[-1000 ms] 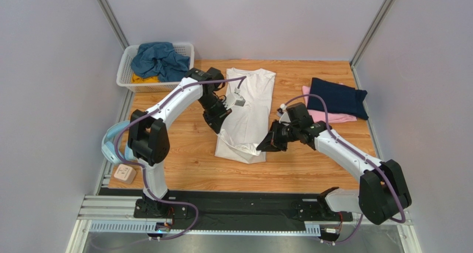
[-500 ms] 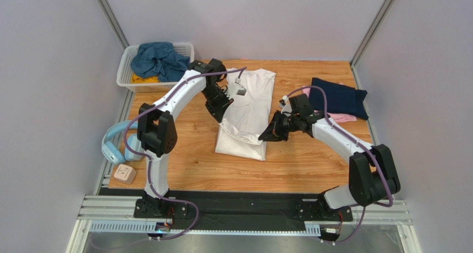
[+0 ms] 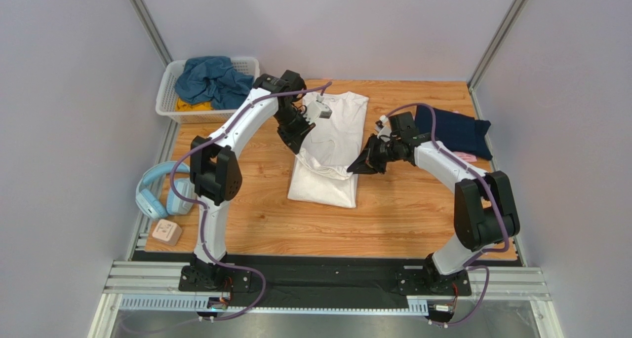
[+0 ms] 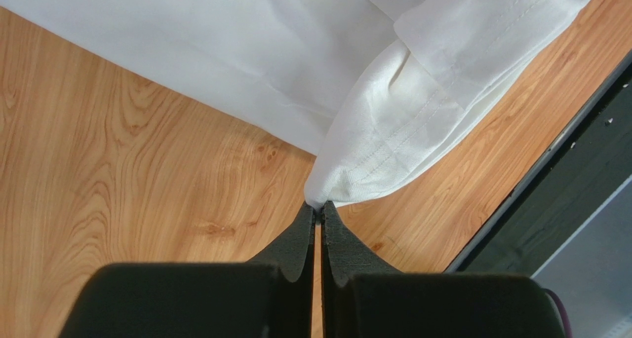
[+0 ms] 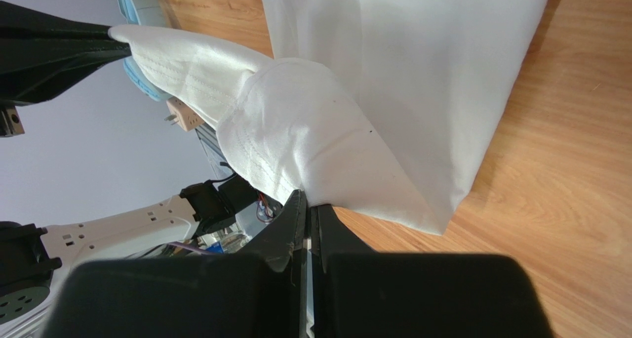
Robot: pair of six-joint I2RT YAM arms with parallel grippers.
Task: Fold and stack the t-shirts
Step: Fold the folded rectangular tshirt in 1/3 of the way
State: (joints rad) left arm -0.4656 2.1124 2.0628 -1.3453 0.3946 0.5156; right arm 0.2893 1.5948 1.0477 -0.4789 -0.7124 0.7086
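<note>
The large white t-shirt (image 3: 337, 120) lies lengthwise in the middle of the wooden table, its near part lifted and doubling over toward the far end. My left gripper (image 3: 300, 148) is shut on the hem corner at the shirt's left edge; in the left wrist view the stitched hem (image 4: 386, 131) bunches out of the closed fingertips of the left gripper (image 4: 317, 208). My right gripper (image 3: 354, 167) is shut on the hem at the right edge, and in the right wrist view the right gripper (image 5: 308, 205) pinches the white cloth (image 5: 415, 71). A folded navy t-shirt (image 3: 452, 129) lies on a pink one (image 3: 467, 158) at the right.
A white slatted basket (image 3: 167, 94) at the far left corner holds a teal-blue shirt (image 3: 211, 79) and a yellow one (image 3: 191, 107). Light-blue headphones (image 3: 156, 194) and a small white box (image 3: 167, 232) sit at the table's left edge.
Both grippers have moved toward the far end of the table, carrying the white shirt's hem with them. The lifted fold now covers more of the shirt.
</note>
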